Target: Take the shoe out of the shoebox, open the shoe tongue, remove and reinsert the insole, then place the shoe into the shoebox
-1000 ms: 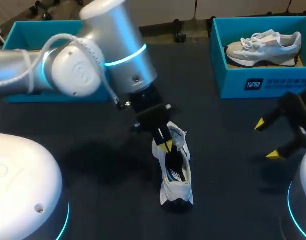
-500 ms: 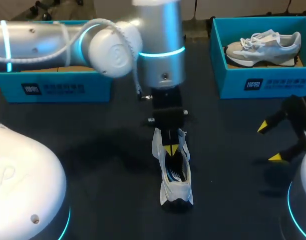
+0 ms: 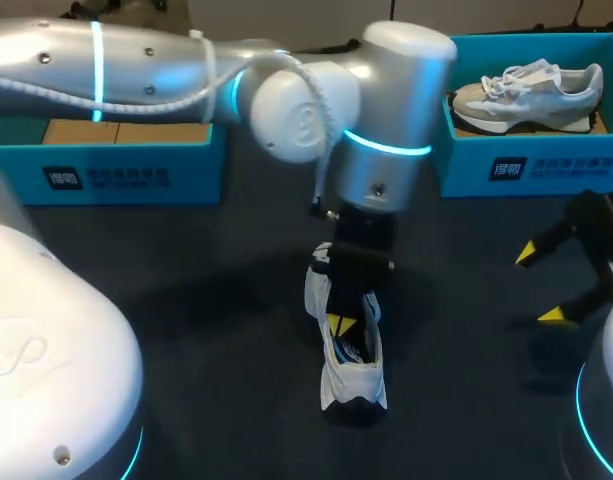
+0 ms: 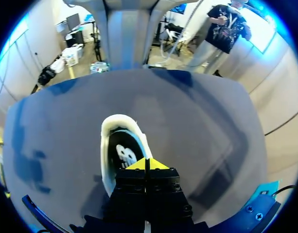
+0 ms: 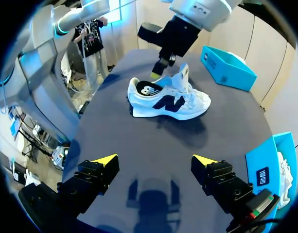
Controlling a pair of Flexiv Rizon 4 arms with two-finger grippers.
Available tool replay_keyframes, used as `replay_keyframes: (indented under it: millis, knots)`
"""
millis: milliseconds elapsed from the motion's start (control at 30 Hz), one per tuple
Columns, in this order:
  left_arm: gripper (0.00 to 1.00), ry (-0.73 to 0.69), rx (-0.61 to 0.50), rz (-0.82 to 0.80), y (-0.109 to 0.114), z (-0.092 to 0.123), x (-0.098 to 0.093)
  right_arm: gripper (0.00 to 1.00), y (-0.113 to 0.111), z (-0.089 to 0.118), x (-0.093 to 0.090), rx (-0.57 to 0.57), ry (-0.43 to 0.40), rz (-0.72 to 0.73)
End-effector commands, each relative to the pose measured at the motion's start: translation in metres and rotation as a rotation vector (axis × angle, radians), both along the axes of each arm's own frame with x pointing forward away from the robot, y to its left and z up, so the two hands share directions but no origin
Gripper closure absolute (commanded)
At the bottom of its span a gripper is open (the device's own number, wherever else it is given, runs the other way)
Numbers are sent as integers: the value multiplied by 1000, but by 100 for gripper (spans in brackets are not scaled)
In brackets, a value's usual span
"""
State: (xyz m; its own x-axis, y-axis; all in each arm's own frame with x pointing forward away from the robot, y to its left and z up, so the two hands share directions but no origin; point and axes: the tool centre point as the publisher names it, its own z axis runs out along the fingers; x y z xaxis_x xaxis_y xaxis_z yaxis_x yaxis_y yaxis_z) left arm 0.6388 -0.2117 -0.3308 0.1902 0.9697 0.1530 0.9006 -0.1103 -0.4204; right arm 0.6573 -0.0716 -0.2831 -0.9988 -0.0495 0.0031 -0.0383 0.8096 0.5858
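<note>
The left arm (image 3: pixel 166 60) is stretching in from the left side and past the middle, with its wrist (image 3: pixel 381 150) bending down at a slant. The left pincer (image 3: pixel 338 322) is pointing downward, its yellow tips pressing together with no gap between them. The right arm (image 3: pixel 596 225) is sitting at the right edge, and the right pincer (image 3: pixel 544 285) is hanging with its fingers spread wide apart.

The shoe (image 3: pixel 352 375) is white with a navy side mark, and its insole (image 5: pixel 148 90) is black with a white logo. The bench (image 3: pixel 206 300) is dark grey. The far-left box (image 3: pixel 116 175) and far-right box (image 3: pixel 486 160) are teal with black print. The boxed shoe (image 3: pixel 531 95) is grey and white. The left arm (image 3: pixel 386 130) is silver with cyan rings. The left pincer (image 3: pixel 338 324) and right pincer (image 3: pixel 539 284) are black with yellow tips.
</note>
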Motion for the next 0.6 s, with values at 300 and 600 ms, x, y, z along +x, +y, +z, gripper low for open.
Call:
replay_keyframes:
  millis: [300, 600]
  knots:
    - [100, 5, 42, -54, -2, -21, -6, 0, 0, 0, -1, -3, -2, -2]
    - [100, -20, 14, -41, -2, -31, -10, 0, 0, 0, -1, -3, -2, -2]
